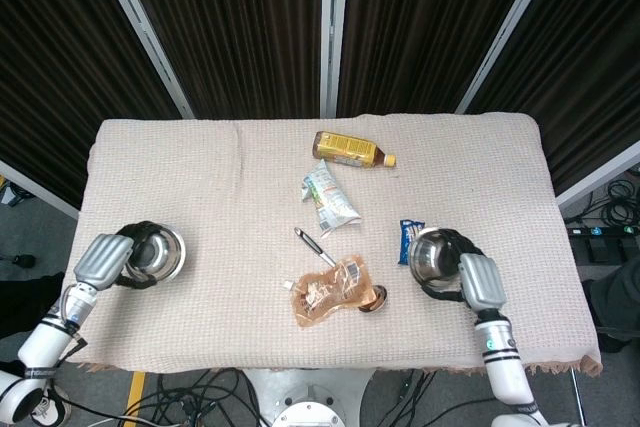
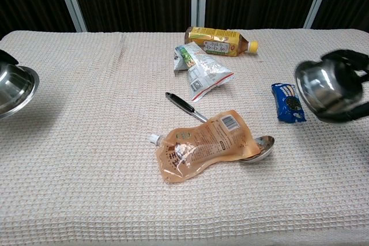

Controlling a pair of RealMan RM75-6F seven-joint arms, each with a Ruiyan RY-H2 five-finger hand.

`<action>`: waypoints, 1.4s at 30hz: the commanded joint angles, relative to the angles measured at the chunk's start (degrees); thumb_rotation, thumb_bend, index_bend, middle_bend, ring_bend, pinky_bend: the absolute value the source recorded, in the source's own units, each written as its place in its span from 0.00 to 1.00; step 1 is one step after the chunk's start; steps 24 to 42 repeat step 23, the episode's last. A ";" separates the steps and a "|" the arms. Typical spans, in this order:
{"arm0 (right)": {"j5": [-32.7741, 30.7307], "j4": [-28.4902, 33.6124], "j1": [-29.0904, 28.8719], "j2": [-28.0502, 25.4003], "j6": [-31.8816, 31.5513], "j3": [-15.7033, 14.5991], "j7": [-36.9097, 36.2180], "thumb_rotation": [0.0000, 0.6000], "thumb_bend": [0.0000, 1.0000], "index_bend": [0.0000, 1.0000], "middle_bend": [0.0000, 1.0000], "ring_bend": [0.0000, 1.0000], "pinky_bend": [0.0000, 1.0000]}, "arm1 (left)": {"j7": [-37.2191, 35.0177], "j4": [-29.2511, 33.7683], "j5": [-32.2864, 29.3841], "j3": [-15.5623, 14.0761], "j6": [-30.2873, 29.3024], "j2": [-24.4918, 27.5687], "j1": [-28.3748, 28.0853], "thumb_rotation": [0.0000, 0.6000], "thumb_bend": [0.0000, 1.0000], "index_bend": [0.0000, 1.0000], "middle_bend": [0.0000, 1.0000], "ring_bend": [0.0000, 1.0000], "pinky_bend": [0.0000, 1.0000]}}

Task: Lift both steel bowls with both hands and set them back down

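Left robot hand (image 1: 105, 259) grips a steel bowl (image 1: 155, 252) at the desk's (image 1: 200, 167) left edge. Right robot hand (image 1: 478, 281) grips the second bowl (image 1: 428, 257) near the right edge, tilted.

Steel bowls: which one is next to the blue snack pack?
The steel bowl in the right robot hand, close beside the blue snack pack. The other bowl, in the left robot hand, is at the far left edge.

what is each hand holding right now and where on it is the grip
The left hand holds one steel bowl around its outer sides; the right hand holds the other steel bowl, also around its outer sides.
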State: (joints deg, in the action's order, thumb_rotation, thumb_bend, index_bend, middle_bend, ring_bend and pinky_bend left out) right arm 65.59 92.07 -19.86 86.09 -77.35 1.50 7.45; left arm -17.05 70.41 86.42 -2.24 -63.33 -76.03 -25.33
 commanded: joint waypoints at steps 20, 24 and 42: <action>-0.56 0.90 7.61 -0.54 -4.85 1.95 4.68 1.00 0.00 0.00 0.00 0.00 0.00 | 7.90 3.89 -0.86 0.68 -11.75 -0.30 7.33 1.00 0.00 0.00 0.00 0.00 0.01; 1.11 0.31 9.09 -0.59 -5.69 1.19 2.68 1.00 0.00 0.00 0.00 0.00 0.00 | 11.23 7.41 -2.96 0.41 -15.99 0.96 11.45 1.00 0.00 0.00 0.00 0.00 0.02; 1.11 0.31 9.09 -0.59 -5.69 1.19 2.68 1.00 0.00 0.00 0.00 0.00 0.00 | 11.23 7.41 -2.96 0.41 -15.99 0.96 11.45 1.00 0.00 0.00 0.00 0.00 0.02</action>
